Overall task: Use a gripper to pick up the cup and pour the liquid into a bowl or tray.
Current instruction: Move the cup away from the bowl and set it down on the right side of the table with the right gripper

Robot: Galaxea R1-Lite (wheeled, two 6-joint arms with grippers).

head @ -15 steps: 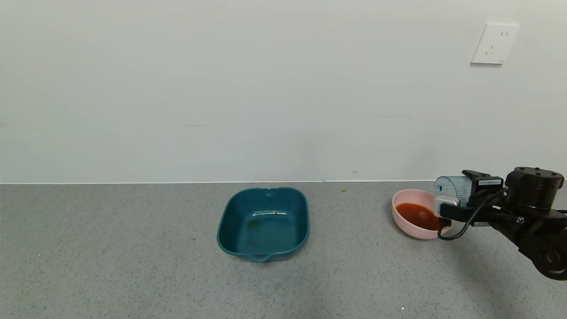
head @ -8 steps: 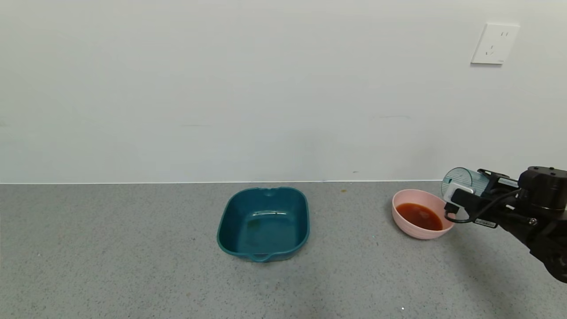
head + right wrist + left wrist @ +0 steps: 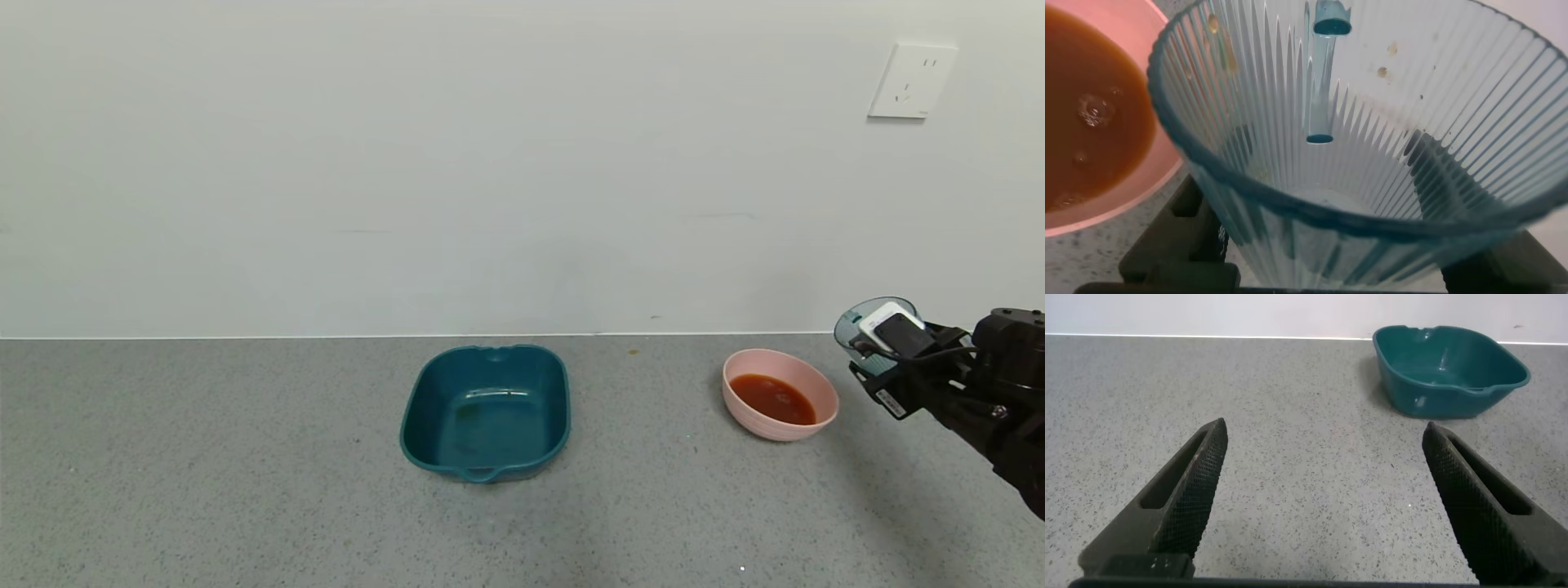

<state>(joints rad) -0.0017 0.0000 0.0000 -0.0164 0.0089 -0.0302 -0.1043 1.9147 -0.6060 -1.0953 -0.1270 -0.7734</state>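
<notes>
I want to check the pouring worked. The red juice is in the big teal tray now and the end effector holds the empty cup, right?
Not quite: the head view shows the liquid in the pink bowl, not the teal tray. The right end effector does hold the empty cup.

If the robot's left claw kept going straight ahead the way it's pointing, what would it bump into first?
Probably nothing soon. The left end effector is open over bare counter. The teal tray sits farther ahead and off to one side, so it might miss it, though depth is hard to judge.

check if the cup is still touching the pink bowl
Apart. The head view shows bare table between the cup, held by the right gripper, and the bowl.
</notes>
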